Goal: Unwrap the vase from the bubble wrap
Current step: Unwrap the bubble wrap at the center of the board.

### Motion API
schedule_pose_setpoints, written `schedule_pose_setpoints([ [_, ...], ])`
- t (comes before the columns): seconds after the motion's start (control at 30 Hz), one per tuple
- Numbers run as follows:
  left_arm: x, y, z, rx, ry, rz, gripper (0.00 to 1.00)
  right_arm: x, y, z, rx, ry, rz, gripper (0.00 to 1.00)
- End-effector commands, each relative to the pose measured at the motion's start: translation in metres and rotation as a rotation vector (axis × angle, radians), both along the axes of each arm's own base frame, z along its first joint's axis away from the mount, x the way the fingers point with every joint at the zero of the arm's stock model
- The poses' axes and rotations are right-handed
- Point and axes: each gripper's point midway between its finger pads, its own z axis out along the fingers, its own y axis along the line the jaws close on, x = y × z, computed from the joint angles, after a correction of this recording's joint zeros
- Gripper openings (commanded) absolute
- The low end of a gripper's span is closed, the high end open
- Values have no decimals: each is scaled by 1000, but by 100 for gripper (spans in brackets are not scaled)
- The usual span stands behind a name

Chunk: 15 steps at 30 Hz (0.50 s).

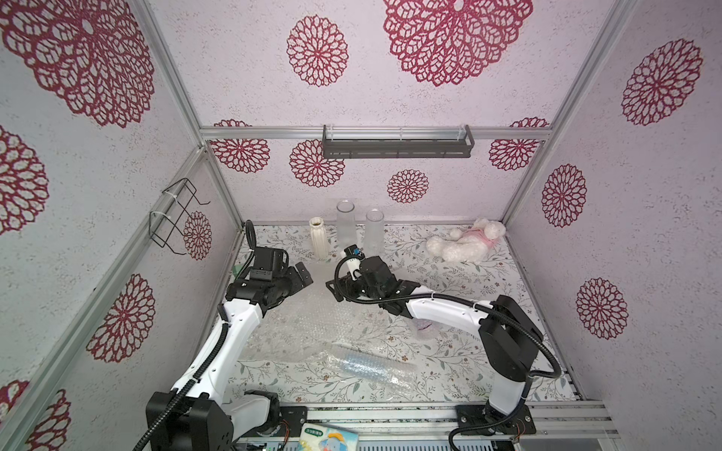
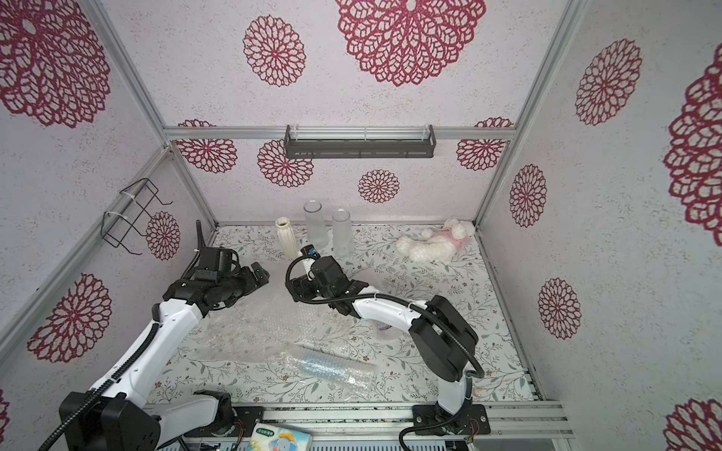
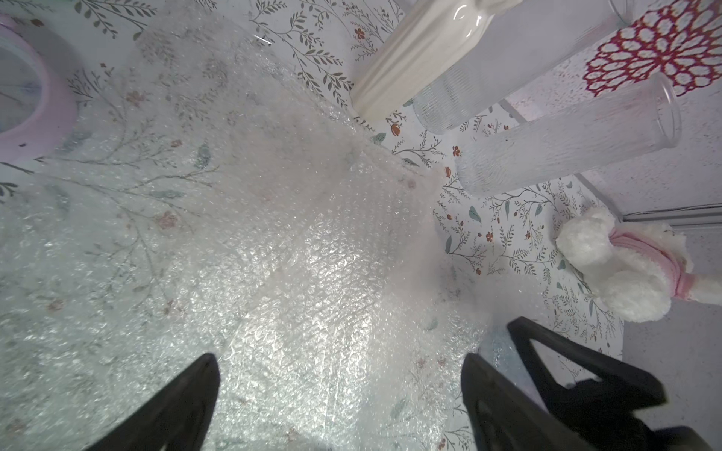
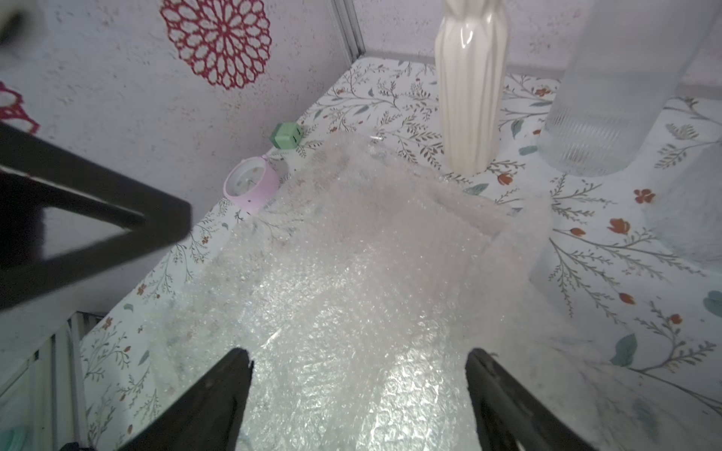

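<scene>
A loose sheet of bubble wrap (image 1: 308,324) (image 2: 254,324) lies spread over the middle of the table. Near the front edge a bluish ribbed vase (image 1: 365,367) (image 2: 326,367) lies on its side, still rolled in bubble wrap. My left gripper (image 1: 304,276) (image 3: 340,361) and right gripper (image 1: 334,291) (image 4: 358,355) face each other above the far end of the loose sheet. Both are open with only the bubble wrap (image 3: 293,254) (image 4: 371,254) below them and nothing between the fingers. The wrapped vase is out of both wrist views.
A cream ribbed vase (image 1: 318,238) and two clear glass vases (image 1: 345,222) (image 1: 374,230) stand at the back. A white plush toy (image 1: 465,242) lies back right. A pink clock (image 4: 252,183) and green cube (image 4: 287,135) sit by the left wall. A tissue pack (image 1: 328,437) lies in front.
</scene>
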Motion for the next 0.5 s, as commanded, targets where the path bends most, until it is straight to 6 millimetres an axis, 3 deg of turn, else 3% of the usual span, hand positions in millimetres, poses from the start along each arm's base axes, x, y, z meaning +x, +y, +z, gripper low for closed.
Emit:
schedule_pose_setpoints([
  [0.0, 2, -8, -2, -42, -16, -26, 99, 20, -45, 19, -64, -25, -140, 89],
  [0.17, 7, -31, -4, -44, -30, -106, 99, 32, -128, -10, -325, 23, -283, 89],
  [0.3, 15, -64, -11, -43, -32, -200, 98, 30, -190, -34, -456, 102, -360, 91],
  [0.47, 21, -103, -28, -18, 8, -302, 98, 19, -236, -61, -603, 196, -395, 96],
])
